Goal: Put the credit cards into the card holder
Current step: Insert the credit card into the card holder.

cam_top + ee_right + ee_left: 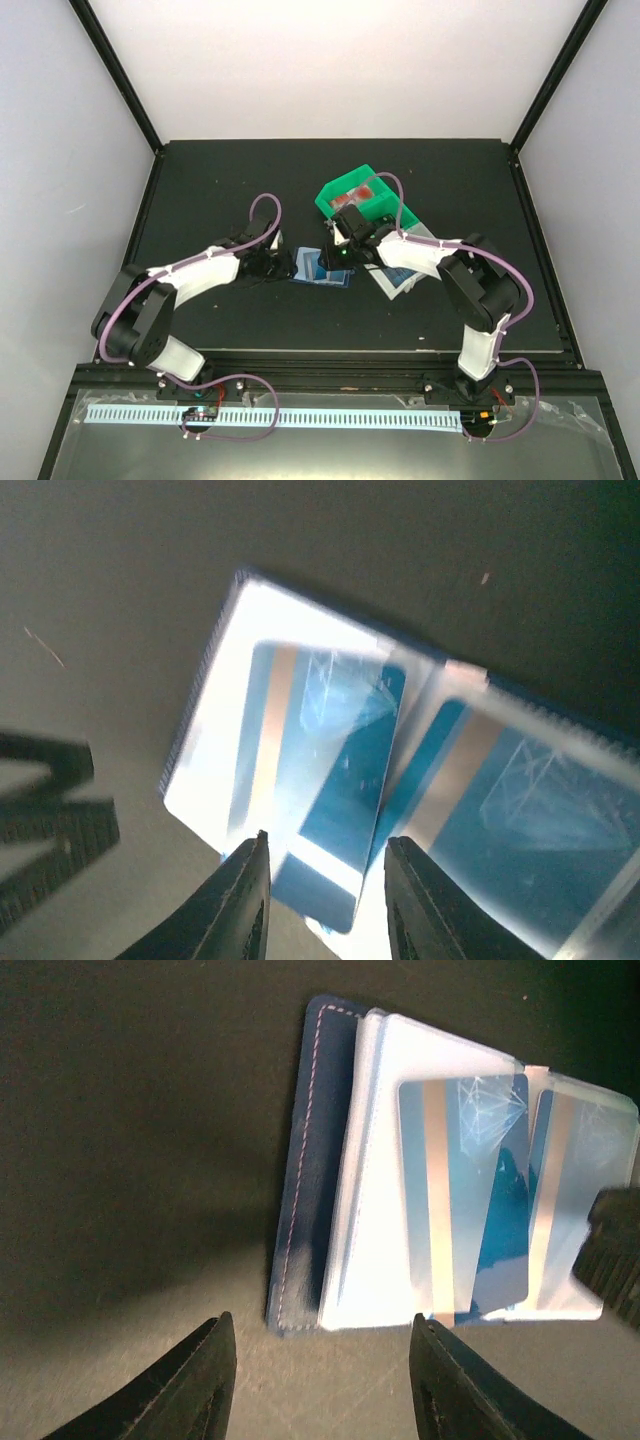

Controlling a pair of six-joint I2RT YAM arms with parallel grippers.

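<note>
The holder (322,268) is lying open and flat on the black table (200,200), about midway between left and right, just near of the green bin (352,196), which is sitting toward the far side with something red showing inside it. Both arms are reaching in to the holder from opposite sides, the left gripper (325,1385) hanging at its left edge and the right gripper (325,895) hanging over its right half. In the left wrist view the holder's navy cover is showing as a stitched strip, with pale clear pockets fanning out beside it. Two blue cards are lying on those pockets side by side, the first card (465,1190) overlapping the edge of the second card (572,1210); glare is making it hard to tell how deep each is sitting in its pocket. The left gripper's fingers (190,1390) are standing spread, just off the holder's edge and pinching nothing. The right gripper's fingers (245,900) are standing apart too, hovering above one end of the first card, with the card's corner showing in the gap between them but not clamped. The two grippers are hanging near each other, apart.
</note>
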